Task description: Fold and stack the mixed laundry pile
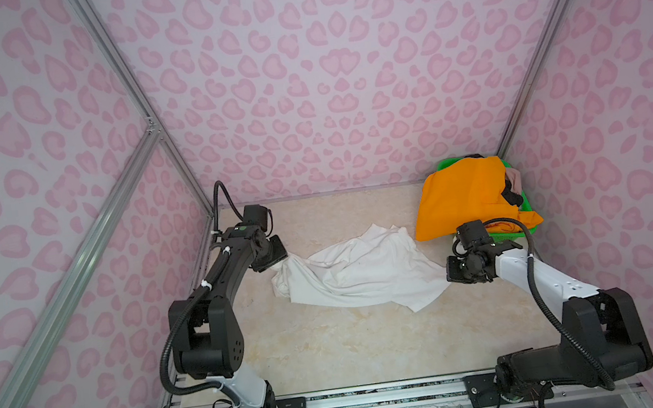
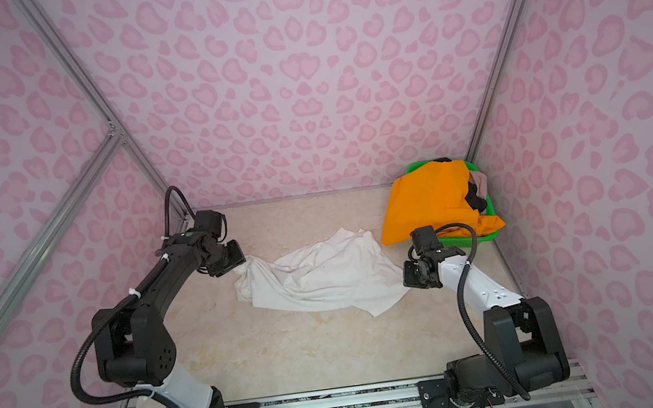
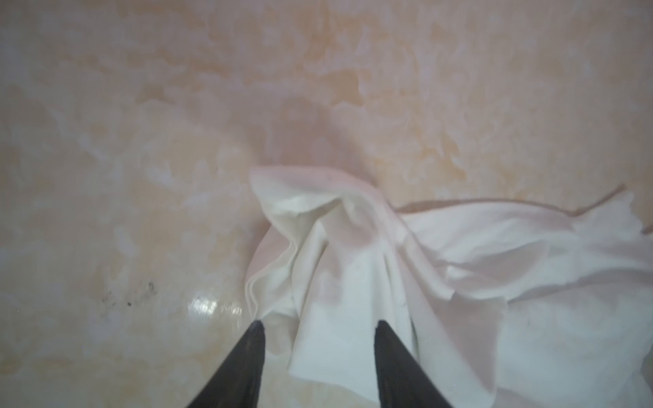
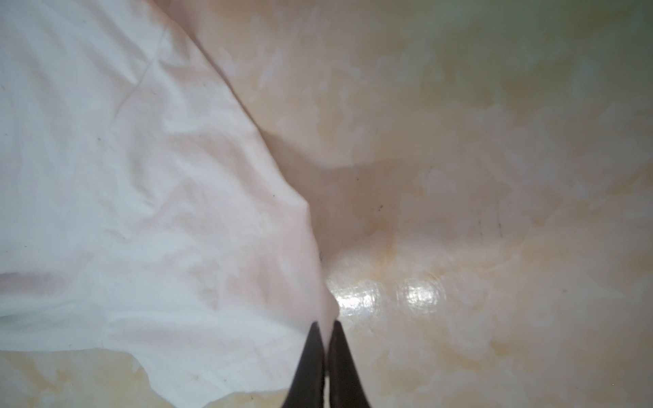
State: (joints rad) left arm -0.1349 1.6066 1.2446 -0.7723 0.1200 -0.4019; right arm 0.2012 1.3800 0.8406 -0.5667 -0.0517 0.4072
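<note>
One marbled surface (image 1: 332, 346) carries one white T-shirt (image 1: 357, 272), crumpled and spread between two grippers. Behind it, at the far right corner, one pair of orange shorts (image 1: 466, 197) drapes over one green basket (image 1: 444, 166), with one black piece (image 1: 512, 194) and one beige-pink piece (image 1: 514, 177) tucked beside. The left gripper (image 3: 318, 323) hangs spread over the shirt's left end, cloth lying between its fingers. The right gripper (image 4: 327, 323), pressed together, seems to pinch the shirt's right edge.
</note>
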